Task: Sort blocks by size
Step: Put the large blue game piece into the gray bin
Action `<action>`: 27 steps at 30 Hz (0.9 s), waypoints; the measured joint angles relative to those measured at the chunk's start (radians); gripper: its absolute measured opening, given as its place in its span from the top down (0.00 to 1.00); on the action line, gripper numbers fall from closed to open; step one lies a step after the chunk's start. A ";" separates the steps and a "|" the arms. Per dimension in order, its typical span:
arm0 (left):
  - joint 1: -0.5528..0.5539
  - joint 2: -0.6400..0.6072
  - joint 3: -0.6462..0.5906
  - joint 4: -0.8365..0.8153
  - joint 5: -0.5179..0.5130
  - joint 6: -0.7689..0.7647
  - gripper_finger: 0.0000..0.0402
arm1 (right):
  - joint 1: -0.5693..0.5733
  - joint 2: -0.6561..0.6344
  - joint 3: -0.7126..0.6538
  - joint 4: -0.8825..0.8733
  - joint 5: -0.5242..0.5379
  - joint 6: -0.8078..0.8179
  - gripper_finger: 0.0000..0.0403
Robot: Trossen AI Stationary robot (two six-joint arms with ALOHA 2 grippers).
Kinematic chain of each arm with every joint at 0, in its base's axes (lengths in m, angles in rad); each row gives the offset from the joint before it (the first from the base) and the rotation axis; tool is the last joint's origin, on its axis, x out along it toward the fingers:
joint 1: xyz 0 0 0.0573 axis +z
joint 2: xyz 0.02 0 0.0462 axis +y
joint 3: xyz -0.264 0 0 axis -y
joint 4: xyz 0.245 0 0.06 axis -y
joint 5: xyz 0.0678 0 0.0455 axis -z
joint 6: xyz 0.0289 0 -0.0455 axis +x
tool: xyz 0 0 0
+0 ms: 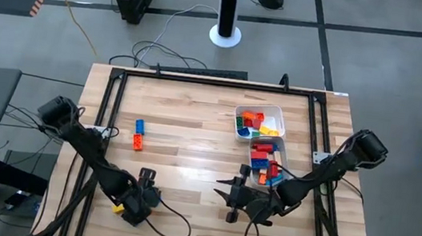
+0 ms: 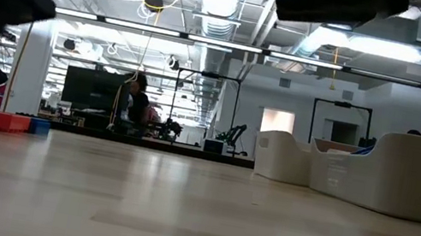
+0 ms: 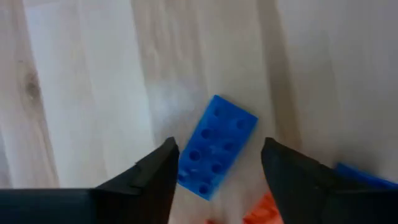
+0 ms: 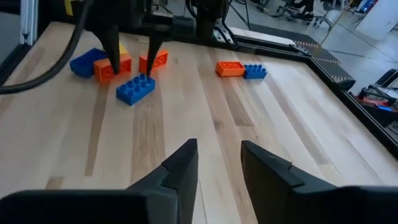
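I have the left gripper (image 3: 214,165) low at the bottom left of the high view, its fingers spread and nothing gripped; the blue block (image 3: 217,146) lies flat on the table (image 1: 194,124) right between the tips, studs up, turned at a slant to them. Seen from the right wrist camera, that same blue block (image 4: 135,89) sits close to an orange block (image 4: 112,67) and another orange one (image 4: 153,60) just behind it, with more blue beside them at the upper left of that frame.

My worry is the slant. If I close now, one finger meets a corner first and the block may spin or skid out instead of seating square. The neighbours are close (the left wrist camera shows orange and blue edges at its lower right), so a wide sweep could nudge or pinch a second block.

The right gripper (image 4: 217,162) hangs over bare wood near the bottom centre of the high view, fingers slightly parted, empty. The white tub (image 1: 259,122) and the clear tub (image 1: 267,161), both holding mixed blocks, lie close to that arm, so a carry across could bring the two arms together. An orange and blue pair (image 1: 139,135) waits at left centre, untouched.
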 joint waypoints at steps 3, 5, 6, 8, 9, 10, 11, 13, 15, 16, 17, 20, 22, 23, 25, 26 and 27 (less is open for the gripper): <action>0.014 0.006 0.000 0.000 0.003 0.034 0.39 | -0.009 0.005 0.000 -0.016 -0.001 0.002 0.59; 0.024 0.004 0.000 0.000 0.008 0.046 0.37 | -0.011 0.006 0.000 -0.026 -0.001 0.004 0.58; 0.028 0.004 0.000 0.000 0.016 0.055 0.36 | -0.011 0.006 0.000 -0.027 -0.001 0.007 0.57; 0.031 0.005 0.000 -0.003 0.040 0.085 0.36 | -0.011 0.006 0.000 -0.027 -0.001 0.009 0.56; 0.031 0.004 -0.001 -0.002 0.043 0.096 0.36 | -0.009 0.006 0.000 -0.027 -0.001 0.009 0.56; 0.030 0.004 -0.006 0.003 0.049 0.106 0.36 | -0.007 0.006 0.000 -0.027 -0.001 0.009 0.56; 0.029 0.004 -0.015 0.006 0.052 0.111 0.36 | -0.003 0.006 0.000 -0.027 -0.001 0.009 0.56; 0.030 0.005 -0.038 0.001 0.053 0.116 0.37 | 0.002 0.006 0.000 -0.027 -0.001 0.010 0.56; 0.031 0.005 -0.060 0.005 0.051 0.116 0.38 | 0.005 0.006 0.000 -0.027 -0.001 0.010 0.56; 0.031 0.005 -0.070 0.009 0.049 0.116 0.38 | 0.006 0.006 0.000 -0.026 -0.001 0.010 0.56; 0.030 0.005 -0.078 0.010 0.047 0.115 0.38 | 0.008 0.006 0.000 -0.024 -0.001 0.010 0.56; 0.030 0.005 -0.097 0.013 0.040 0.116 0.38 | 0.011 0.006 0.000 -0.024 -0.001 0.010 0.56; 0.030 0.005 -0.112 0.017 0.038 0.123 0.38 | 0.009 0.006 0.000 -0.023 -0.001 0.013 0.56; 0.030 0.005 -0.118 0.018 0.038 0.126 0.38 | 0.009 0.006 0.000 -0.023 -0.001 0.013 0.56; 0.030 0.005 -0.120 0.037 0.035 0.137 0.38 | 0.010 0.006 0.000 -0.023 -0.001 0.013 0.56; 0.030 0.005 -0.120 0.057 0.031 0.145 0.38 | 0.011 0.006 0.000 -0.023 -0.001 0.013 0.56; 0.030 0.005 -0.120 0.079 0.028 0.154 0.38 | 0.011 0.006 0.000 -0.023 -0.001 0.013 0.56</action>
